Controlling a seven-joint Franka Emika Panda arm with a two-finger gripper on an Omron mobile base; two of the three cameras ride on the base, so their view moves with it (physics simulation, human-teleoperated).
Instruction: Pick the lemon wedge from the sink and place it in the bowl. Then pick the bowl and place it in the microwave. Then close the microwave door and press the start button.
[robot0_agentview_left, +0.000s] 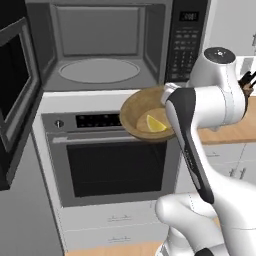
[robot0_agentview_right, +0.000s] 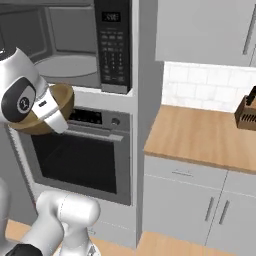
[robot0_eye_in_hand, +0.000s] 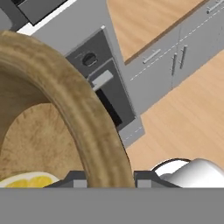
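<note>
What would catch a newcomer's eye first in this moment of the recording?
The wooden bowl held up in the air by the gripper, with the lemon wedge lying inside it. Just above and behind it the microwave stands open, its door swung out to the left, above the oven.

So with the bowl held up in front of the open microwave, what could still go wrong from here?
1. The gripper pinches only the rim of the bowl; that off-centre hold might let it tip or slip.
2. The lemon wedge lies loose inside and could slide out if the bowl tilts.
3. The bowl hangs below the microwave floor, before the oven; without lifting first, it could hit the ledge.
</note>
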